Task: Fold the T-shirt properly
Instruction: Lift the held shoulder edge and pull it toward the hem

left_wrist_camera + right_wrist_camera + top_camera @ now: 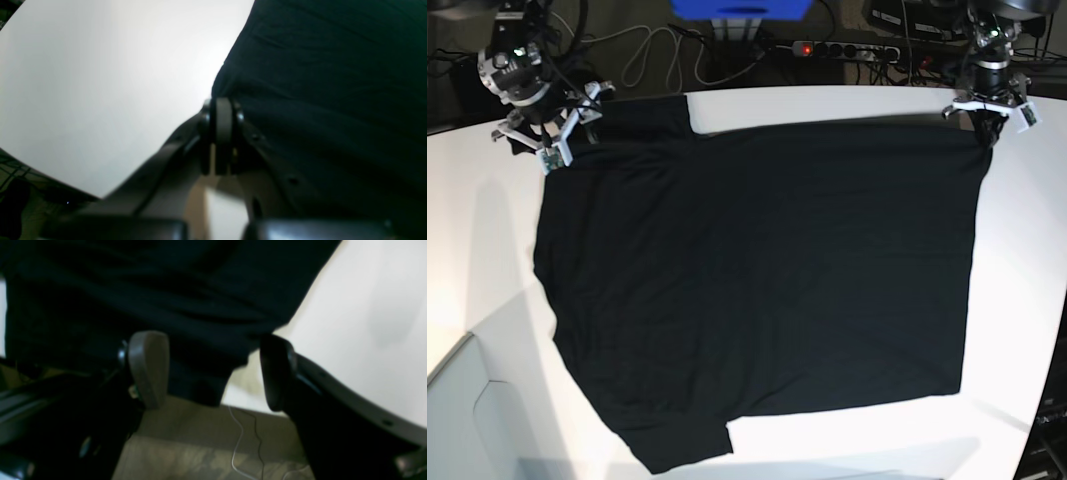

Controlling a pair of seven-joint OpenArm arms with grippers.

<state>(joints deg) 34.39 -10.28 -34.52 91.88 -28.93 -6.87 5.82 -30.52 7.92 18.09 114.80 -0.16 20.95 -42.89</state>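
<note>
The black T-shirt (pixel 757 270) lies spread flat, plain side up, over the white table (pixel 847 445). At its far left corner in the base view, my right gripper (pixel 555 145) stands open. In the right wrist view the fingers (pixel 148 368) are wide apart, and the shirt's edge (pixel 196 340) lies loose between and above them, gripped by neither. My left gripper (pixel 985 128) is at the far right corner. Its fingers (pixel 223 120) are pressed shut right at the shirt's edge (pixel 317 83), pinching the cloth there.
A power strip (pixel 842 47), cables (pixel 652 55) and a blue object (pixel 742 8) sit behind the table's far edge. Bare table (pixel 100 83) shows beside the shirt. Past the table edge, floor with a thin cable (pixel 238 440) is visible.
</note>
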